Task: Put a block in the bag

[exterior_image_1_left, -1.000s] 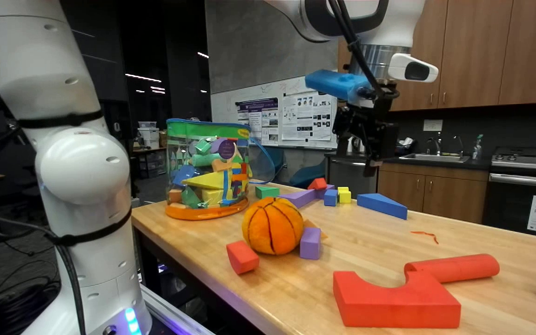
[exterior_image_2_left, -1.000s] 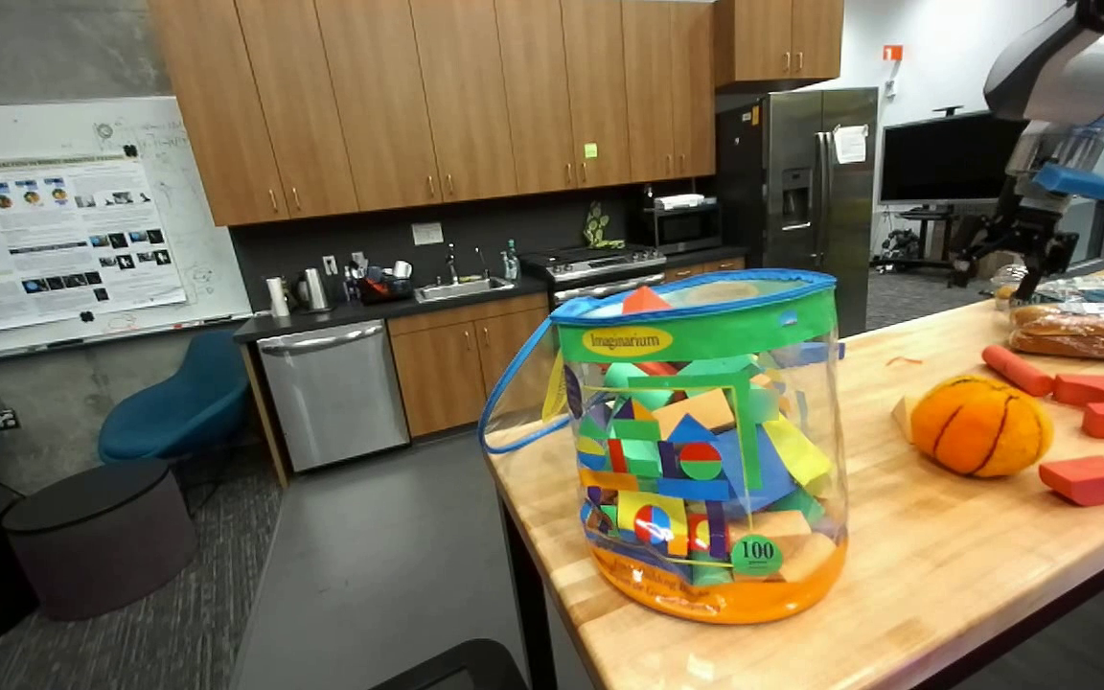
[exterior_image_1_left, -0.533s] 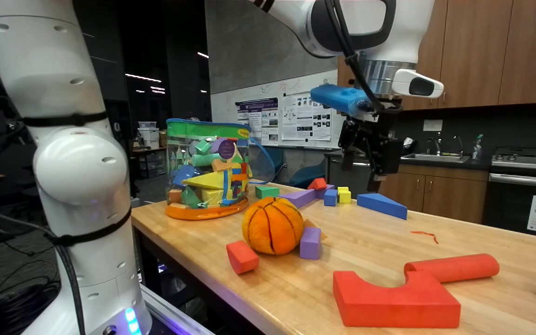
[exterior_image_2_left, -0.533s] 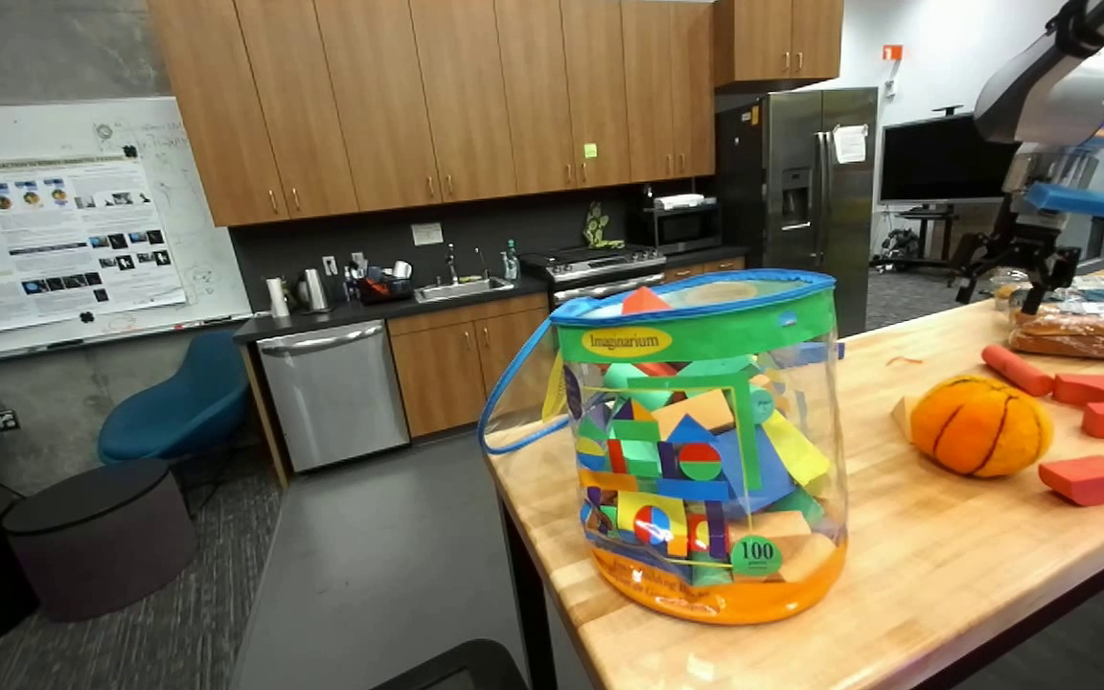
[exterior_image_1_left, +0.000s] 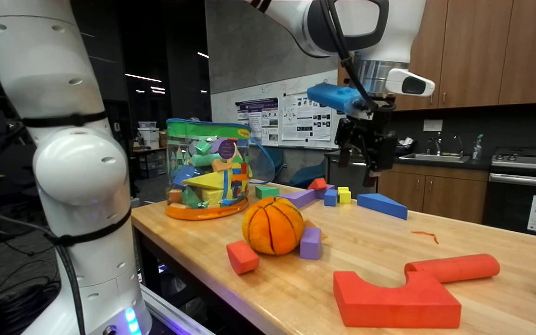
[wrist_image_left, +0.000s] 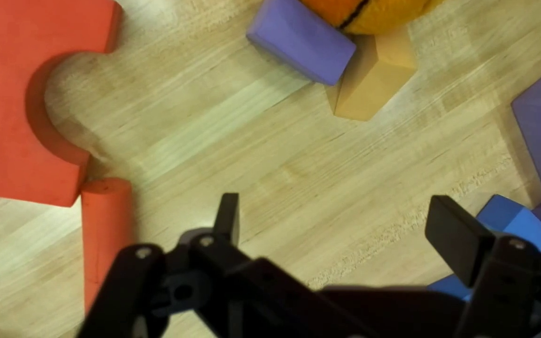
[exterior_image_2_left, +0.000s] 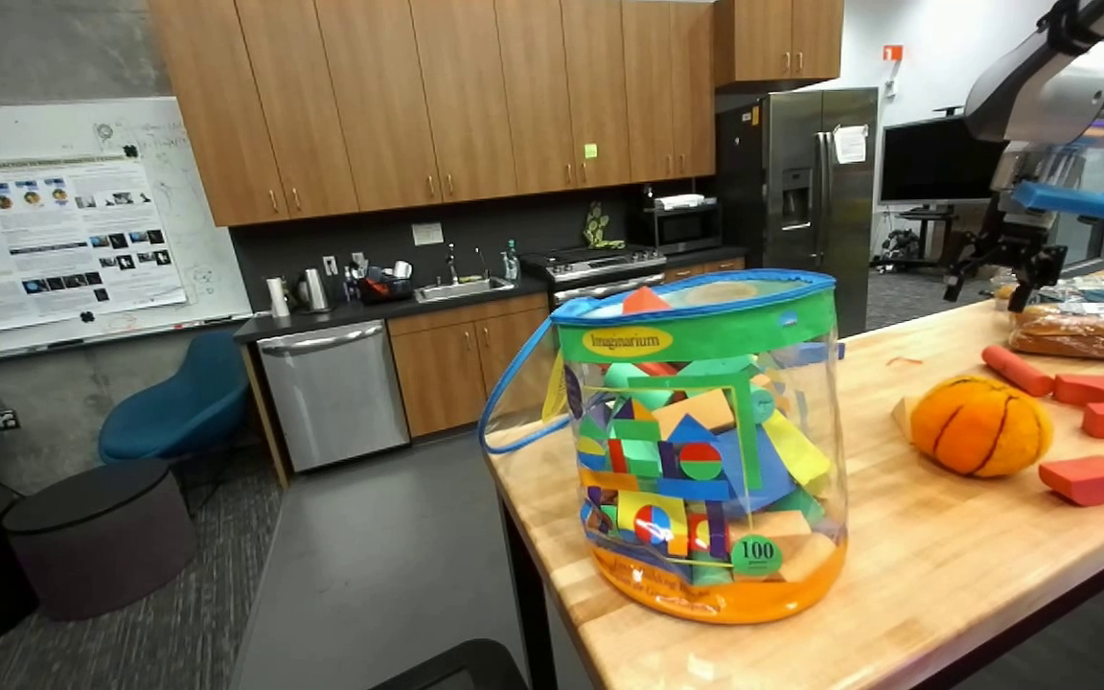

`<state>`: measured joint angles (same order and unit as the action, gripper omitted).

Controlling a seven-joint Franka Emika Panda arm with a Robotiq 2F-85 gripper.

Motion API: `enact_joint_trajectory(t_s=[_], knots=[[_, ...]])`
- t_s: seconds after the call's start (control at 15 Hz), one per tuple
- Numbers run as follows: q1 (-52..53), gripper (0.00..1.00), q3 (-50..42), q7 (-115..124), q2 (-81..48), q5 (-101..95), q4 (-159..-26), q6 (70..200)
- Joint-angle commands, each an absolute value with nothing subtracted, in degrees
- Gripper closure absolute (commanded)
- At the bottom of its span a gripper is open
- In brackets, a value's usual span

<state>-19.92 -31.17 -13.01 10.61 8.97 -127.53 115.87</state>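
Note:
The block, a long slim red-orange bar, lies on the table with one end against the notched red block. It also shows in an exterior view and at the left of the wrist view, partly hidden there by a finger. The see-through bag with green rim and orange bottom stands at the table's end, full of coloured blocks; it also shows in an exterior view. My gripper is open and empty, high above the table; it shows in both exterior views.
An orange ball sits between bag and notched block, with a purple block and a red block beside it. Blue, purple, yellow and green blocks lie along the far side. Wrapped bread lies beyond the bar.
My gripper has come down a little. In an exterior view it shifted right, then back left; in another it moved slightly left. It stays open. The blocks and bag have not moved.

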Motion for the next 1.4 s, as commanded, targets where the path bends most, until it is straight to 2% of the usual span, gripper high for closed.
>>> enact_joint_trajectory(t_s=[0.0,0.8,1.33], knots=[[-21.36,0.0,-29.34,-9.78,6.6,8.52,-126.26,119.22],[-30.7,0.0,-30.39,2.0,-17.67,9.84,-112.78,123.43],[-33.78,0.0,-26.8,4.26,-21.7,11.41,-106.66,121.98]])
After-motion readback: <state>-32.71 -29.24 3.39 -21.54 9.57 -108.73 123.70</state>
